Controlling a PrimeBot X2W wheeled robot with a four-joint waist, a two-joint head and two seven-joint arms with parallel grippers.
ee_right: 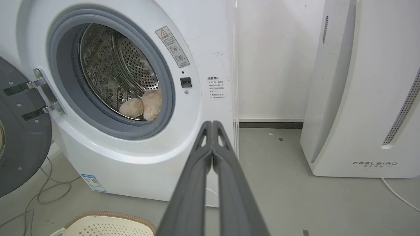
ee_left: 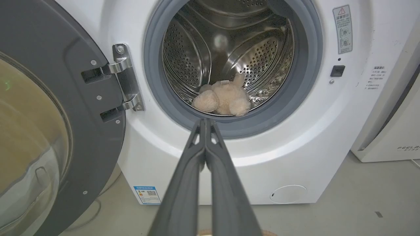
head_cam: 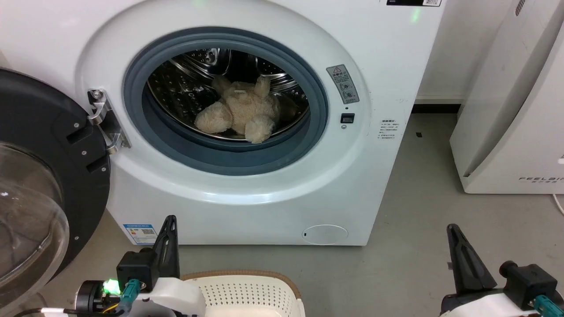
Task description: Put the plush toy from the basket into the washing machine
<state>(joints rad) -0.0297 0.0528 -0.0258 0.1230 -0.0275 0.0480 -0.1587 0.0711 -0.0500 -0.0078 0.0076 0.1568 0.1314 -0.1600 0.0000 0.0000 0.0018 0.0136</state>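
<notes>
While one plush toy (head_cam: pixel 240 115) lies just inside the washing machine (head_cam: pixel 264 198) rim | left pincer (ee_left: pixel 205 120), right pincer (ee_right: pixel 212 123): both closed, empty | one basket (head_cam: pixel 240 274)

Cream plush toy (head_cam: pixel 242 115) lies slumped inside steel drum of white washing machine (head_cam: pixel 273 193), door (head_cam: pixel 48 176) swung open at left. Basket (head_cam: pixel 246 293) on floor in front, w/ brown rim.

Both low; left arm (head_cam: pixel 176 294), jaws pressed together, empty; right arm (head_cam: pixel 482 306) likewise, jaws together
</notes>
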